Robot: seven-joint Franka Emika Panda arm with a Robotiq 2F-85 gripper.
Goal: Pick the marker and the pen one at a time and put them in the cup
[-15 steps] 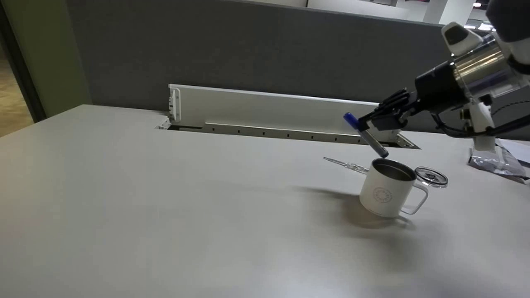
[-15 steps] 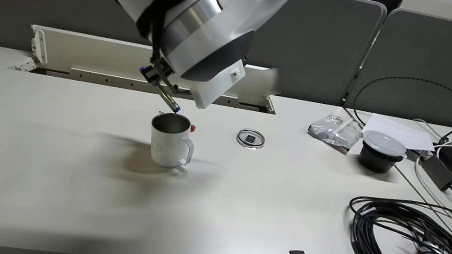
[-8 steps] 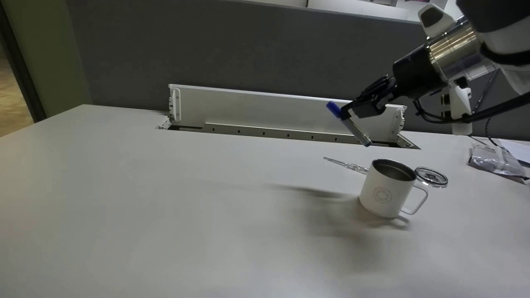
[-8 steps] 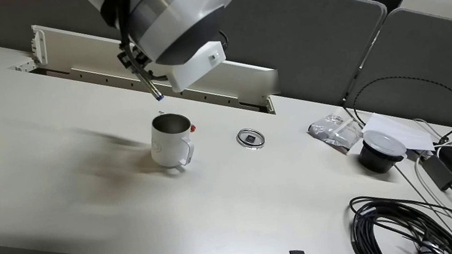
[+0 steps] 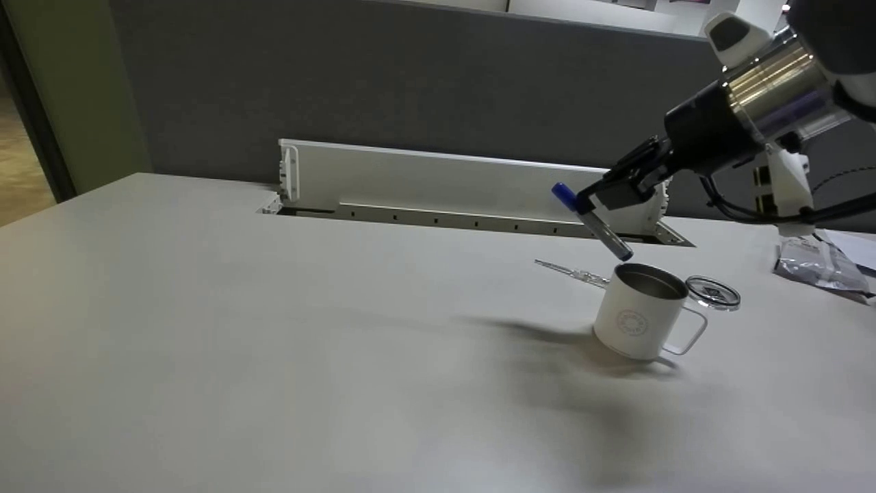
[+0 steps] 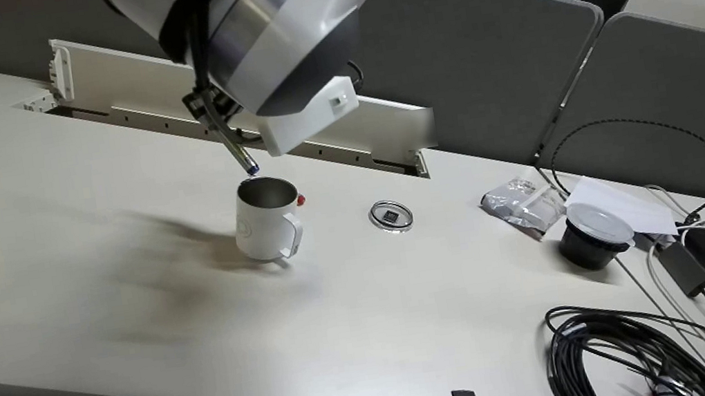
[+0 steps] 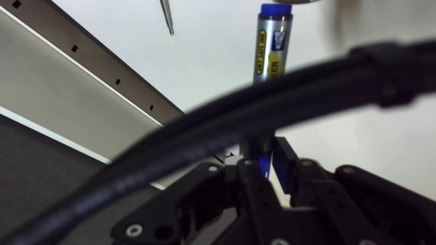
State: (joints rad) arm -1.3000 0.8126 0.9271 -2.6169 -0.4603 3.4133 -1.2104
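Observation:
My gripper [image 5: 587, 201] is shut on the marker [image 5: 605, 233], near its blue cap. The marker has a silvery barrel and hangs tilted, its lower end close to the cup's rim. It also shows in the wrist view [image 7: 272, 47], partly hidden by a black cable. The cup [image 5: 631, 316], a white mug with a loop handle, stands upright; it also shows in an exterior view [image 6: 266, 228]. I cannot tell whether the marker's end is over the opening or just behind the rim. The slim clear pen [image 5: 569, 272] lies on the table behind the cup, partly hidden; its tip shows in the wrist view [image 7: 167, 17].
A round clear lid [image 6: 390, 216] lies beside the cup. Behind the pen is a table recess with a raised metal panel [image 5: 445, 181]. A silvery bag [image 6: 522, 202], a black tub [image 6: 590, 246] and coiled cables [image 6: 600, 356] lie further off.
My gripper with the marker rose and moved away from the cup, then came back down toward the rim. The marker has stayed in its grip. The cup, pen and lid have not moved.

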